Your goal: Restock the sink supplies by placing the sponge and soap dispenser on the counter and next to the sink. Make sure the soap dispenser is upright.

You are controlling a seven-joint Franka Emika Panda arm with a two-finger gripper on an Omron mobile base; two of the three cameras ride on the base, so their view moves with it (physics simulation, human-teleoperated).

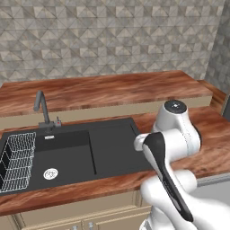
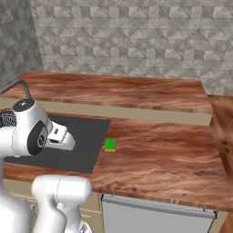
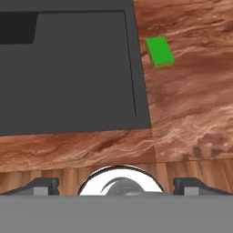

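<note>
Sponge (image 3: 159, 52), one, green, flat on counter (image 3: 191, 109) just beside sink's (image 3: 68, 68) right edge. One sink w/ one basin, one faucet (image 1: 42, 108), one wire rack (image 1: 17, 161). Gripper (image 3: 116, 184) wide open, holds nothing; sponge well ahead of fingertips, apart.

Left base cam sits behind the arm, looks fwd & down at the sink (image 1: 72, 152) and counter (image 1: 112, 90). Right base cam does the same from the other side, w/ more counter. Hand cam looks down from closer up. Right base cam & hand cam share the green sponge (image 2: 110, 144) beside the sink edge.
</note>
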